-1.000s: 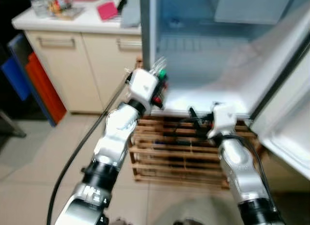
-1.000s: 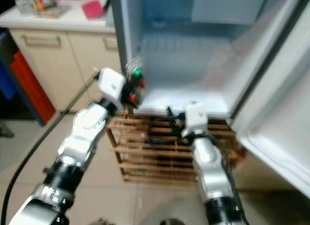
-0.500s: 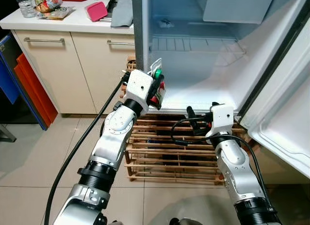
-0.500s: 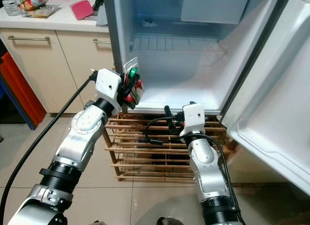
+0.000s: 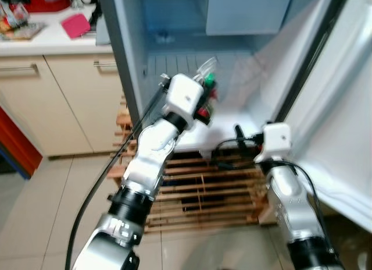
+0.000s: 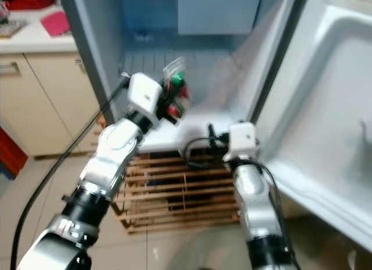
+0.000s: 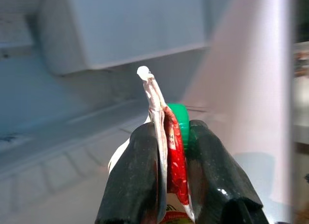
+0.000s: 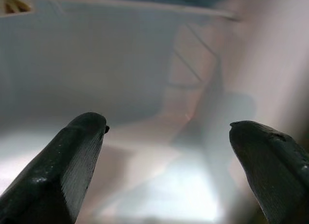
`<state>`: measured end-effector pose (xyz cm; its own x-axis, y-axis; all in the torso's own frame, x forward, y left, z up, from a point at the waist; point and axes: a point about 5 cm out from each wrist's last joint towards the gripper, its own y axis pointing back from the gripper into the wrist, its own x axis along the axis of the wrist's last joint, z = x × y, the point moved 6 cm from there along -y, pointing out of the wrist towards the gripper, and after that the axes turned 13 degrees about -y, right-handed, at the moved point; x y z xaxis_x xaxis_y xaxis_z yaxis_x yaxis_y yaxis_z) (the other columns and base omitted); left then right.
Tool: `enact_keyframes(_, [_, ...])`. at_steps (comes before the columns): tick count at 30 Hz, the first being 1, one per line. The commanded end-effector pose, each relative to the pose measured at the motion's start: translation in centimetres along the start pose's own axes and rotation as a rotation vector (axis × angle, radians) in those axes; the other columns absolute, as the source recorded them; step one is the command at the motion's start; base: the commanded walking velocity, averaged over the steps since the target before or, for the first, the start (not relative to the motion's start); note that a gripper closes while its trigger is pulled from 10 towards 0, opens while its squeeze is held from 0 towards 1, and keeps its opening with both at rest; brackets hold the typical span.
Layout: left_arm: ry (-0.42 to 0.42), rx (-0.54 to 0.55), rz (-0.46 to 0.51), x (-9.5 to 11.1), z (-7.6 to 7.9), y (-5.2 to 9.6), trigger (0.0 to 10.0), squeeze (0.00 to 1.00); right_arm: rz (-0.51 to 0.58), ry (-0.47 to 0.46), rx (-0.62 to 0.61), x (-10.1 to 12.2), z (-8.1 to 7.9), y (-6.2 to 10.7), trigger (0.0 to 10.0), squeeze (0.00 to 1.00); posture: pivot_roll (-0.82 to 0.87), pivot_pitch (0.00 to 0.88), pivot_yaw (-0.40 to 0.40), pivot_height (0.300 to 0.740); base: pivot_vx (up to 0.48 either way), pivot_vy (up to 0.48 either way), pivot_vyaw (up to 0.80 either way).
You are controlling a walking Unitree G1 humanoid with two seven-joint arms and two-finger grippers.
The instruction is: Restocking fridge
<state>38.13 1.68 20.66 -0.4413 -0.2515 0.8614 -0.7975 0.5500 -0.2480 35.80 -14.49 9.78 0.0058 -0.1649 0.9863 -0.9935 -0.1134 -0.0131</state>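
My left gripper (image 5: 204,98) is shut on a red pouch with a green cap (image 7: 173,151), held up just inside the fridge's lower compartment (image 5: 232,101). In the left wrist view both black fingers (image 7: 130,185) squeeze the pouch, whose crimped white top sticks up between them. My right gripper (image 5: 239,136) sits lower, at the front edge of the fridge floor (image 5: 226,139). Its fingers (image 8: 63,161) are spread wide apart with nothing between them. A pale drawer (image 5: 247,11) hangs at the top of the compartment.
The fridge door (image 6: 331,95) stands swung out on the right. A wooden slatted rack (image 5: 197,188) lies under the fridge. To the left are a cream cabinet (image 5: 52,101) and a counter with a pink box (image 5: 75,25). Tiled floor lies in front.
The camera has moved closer and swung right. My left gripper has carried the pouch from the fridge's left edge further into the compartment. The right gripper stays open near the fridge floor.
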Motion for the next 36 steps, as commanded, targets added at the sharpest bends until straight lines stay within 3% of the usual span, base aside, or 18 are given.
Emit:
enact_keyframes(1, [-0.014, 0.017, 0.003, 0.1, -0.9, 0.0, 10.0, 0.0, 0.015, 0.01, 0.035, 0.3, -1.1, -0.3, 10.0, 0.0, -0.04, 0.0, -0.002, 0.74, 0.48, 0.0, 0.0])
enact_keyframes(5, [0.0, 0.033, 0.002, 0.1, -1.2, -0.1, 10.0, 0.0, 0.015, 0.009, 0.042, 0.3, -1.3, -0.3, 10.0, 0.0, -0.04, 0.0, -0.001, 0.74, 0.48, 0.0, 0.0])
enact_keyframes(10, [-0.003, 0.107, -0.008, 0.3, -2.7, 0.3, 10.0, 0.0, 0.013, 0.003, 0.072, 0.3, -1.9, -0.2, 10.0, 0.0, -0.04, 0.0, 0.001, 0.74, 0.447, 0.0, 0.0])
enact_keyframes(17, [-0.021, 0.249, -0.038, 0.2, -5.6, 0.6, 10.0, 0.0, -0.003, 0.0, 0.127, 0.0, -2.9, 0.0, 10.0, 0.0, -0.04, 0.0, -0.004, 0.74, 0.0, 0.0, 0.0])
enact_keyframes(27, [-0.036, 0.252, -0.018, 1.1, -6.2, -0.1, 10.0, 0.0, -0.017, -0.001, 0.143, -0.2, -3.1, 0.0, 10.0, 0.0, -0.05, 0.0, -0.005, 0.74, 0.0, 0.0, 0.0])
enact_keyframes(32, [-0.038, 0.318, 0.026, 2.0, -7.9, -0.8, 10.0, 0.0, -0.039, -0.003, 0.175, -0.6, -3.7, 0.2, 10.0, 0.0, -0.05, 0.0, -0.009, 0.74, 0.0, 0.0, 0.0])
enact_keyframes(36, [-0.072, 0.365, 0.005, 1.0, -8.9, -1.2, 10.0, 0.0, -0.045, -0.002, 0.184, -0.7, -3.9, 0.3, 10.0, 0.0, -0.05, 0.0, -0.017, 0.74, 0.0, 0.0, 0.0])
